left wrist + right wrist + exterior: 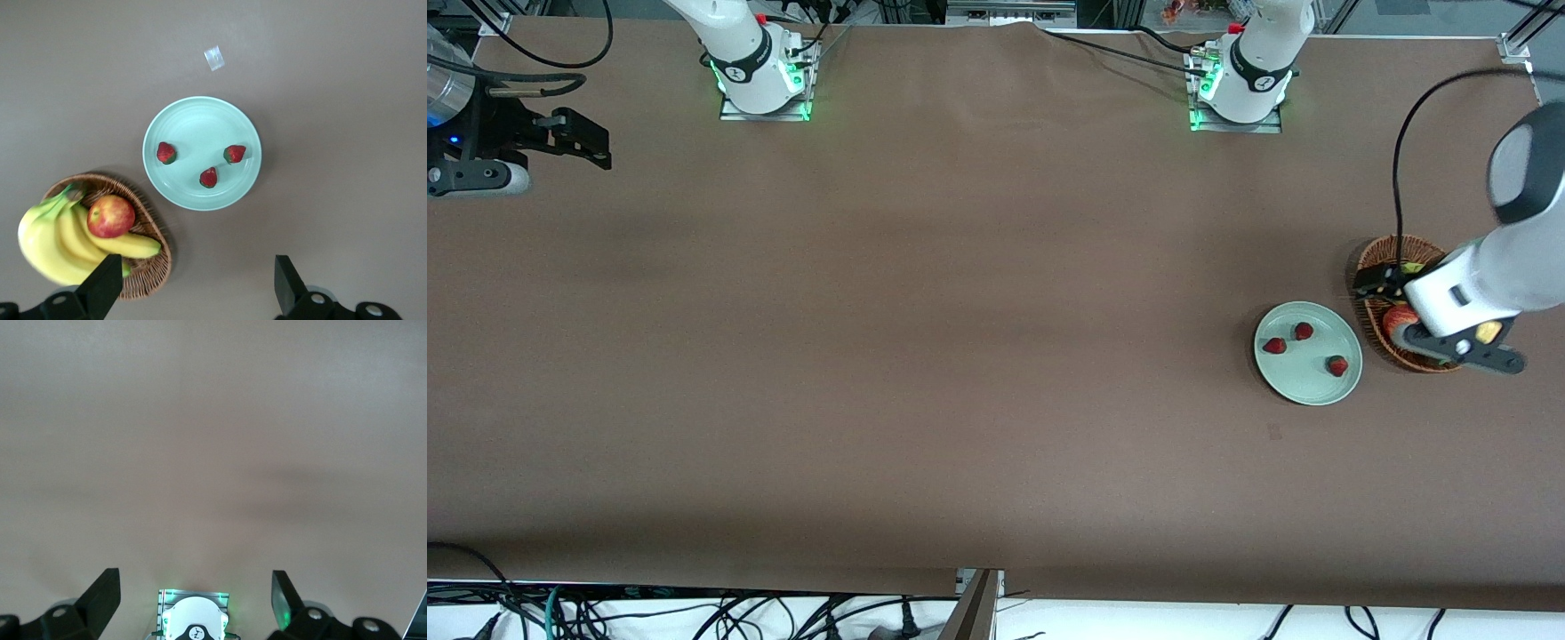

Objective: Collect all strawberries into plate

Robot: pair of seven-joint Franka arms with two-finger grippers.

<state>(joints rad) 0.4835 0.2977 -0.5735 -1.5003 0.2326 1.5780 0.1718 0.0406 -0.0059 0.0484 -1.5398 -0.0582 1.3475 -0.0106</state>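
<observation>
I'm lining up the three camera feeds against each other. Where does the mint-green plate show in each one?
Front view: the plate lies at the left arm's end of the table, beside the wicker basket.
Left wrist view: the plate sits mid-picture, with the basket beside it.
Right wrist view: not in it; mostly bare table shows.
Shared landmark: three strawberries on the plate.

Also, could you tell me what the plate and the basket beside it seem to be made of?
The plate: probably glazed ceramic or melamine, given its smooth, pale mint surface with a soft sheen. The basket: brown woven wicker, its matte interlaced strands showing along the rim.
</observation>
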